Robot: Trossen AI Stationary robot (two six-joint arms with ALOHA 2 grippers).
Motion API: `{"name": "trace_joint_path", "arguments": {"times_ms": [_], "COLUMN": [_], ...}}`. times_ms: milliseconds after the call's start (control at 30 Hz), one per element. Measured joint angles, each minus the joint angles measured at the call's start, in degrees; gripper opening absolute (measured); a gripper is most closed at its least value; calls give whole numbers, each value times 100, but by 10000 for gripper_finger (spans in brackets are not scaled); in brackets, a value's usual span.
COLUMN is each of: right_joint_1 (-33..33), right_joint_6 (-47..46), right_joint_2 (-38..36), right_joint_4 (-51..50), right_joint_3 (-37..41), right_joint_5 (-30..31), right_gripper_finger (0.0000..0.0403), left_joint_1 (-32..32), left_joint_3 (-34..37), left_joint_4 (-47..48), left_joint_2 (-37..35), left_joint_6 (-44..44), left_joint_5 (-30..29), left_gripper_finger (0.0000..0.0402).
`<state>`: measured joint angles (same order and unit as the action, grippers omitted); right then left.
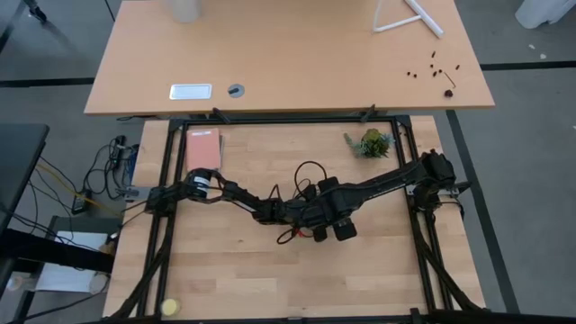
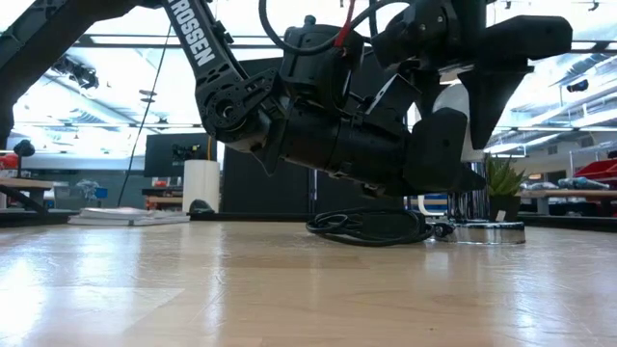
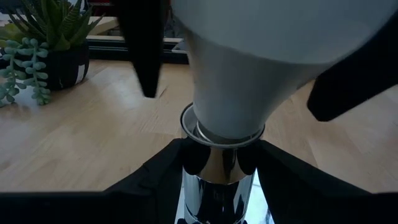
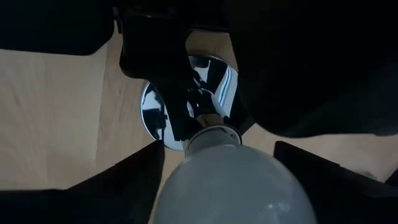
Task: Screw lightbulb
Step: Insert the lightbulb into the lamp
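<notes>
The white lightbulb [image 3: 273, 56] stands upright with its base in the neck of the chrome socket [image 3: 219, 168]. The socket's round disc [image 2: 490, 231] rests on the table, and its black cord [image 2: 371, 226] is coiled beside it. Both grippers meet at mid-table. My left gripper [image 3: 219, 163] is shut on the socket's neck. My right gripper [image 4: 230, 180] is above it, shut on the bulb [image 4: 230, 186]. In the high view the arms [image 1: 315, 216] hide the bulb and socket. My left gripper pinches the socket's chrome neck [image 3: 219, 177] between its two fingers, just below the rim where the bulb enters. The fingers come in about level, low over the table. The socket stands upright with its disc on the table. My right gripper holds the bulb's wide white globe [image 4: 186, 186] between its two fingers [image 3: 144, 56], one on each side. The fingers come from above, pointing down along the bulb. The bulb stands upright, base down in the socket.
A small potted plant [image 1: 371, 142] stands at the far right of the table. A pinkish flat object [image 1: 203, 148] lies at the far left and a yellow ball [image 1: 169, 308] near the front left corner. A second desk [image 1: 288, 54] stands behind.
</notes>
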<state>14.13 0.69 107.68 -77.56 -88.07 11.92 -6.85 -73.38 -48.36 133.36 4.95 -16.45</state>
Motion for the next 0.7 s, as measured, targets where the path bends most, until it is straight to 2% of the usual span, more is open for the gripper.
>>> {"name": "trace_joint_path", "arguments": {"times_ms": [167, 300, 467, 700], "right_joint_1": [0, -4, -133, -267], "right_joint_6": [-184, -218, -301, -352], "right_joint_2": [-3, -143, -498, -838], "right_joint_4": [-71, -120, 22, 190], "right_joint_3": [0, 7, 7, 9], "right_joint_5": [0, -2, -6, -453], "right_gripper_finger": [253, 252, 277, 268], "left_joint_1": [0, 0, 0, -9], "left_joint_3": [0, 2, 4, 7], "left_joint_4": [-2, -2, -9, -13], "left_joint_2": [4, 4, 7, 7], "left_joint_6": [0, 2, 2, -24], "left_joint_5": [0, 0, 0, 85], "left_gripper_finger": [194, 194, 194, 194]}}
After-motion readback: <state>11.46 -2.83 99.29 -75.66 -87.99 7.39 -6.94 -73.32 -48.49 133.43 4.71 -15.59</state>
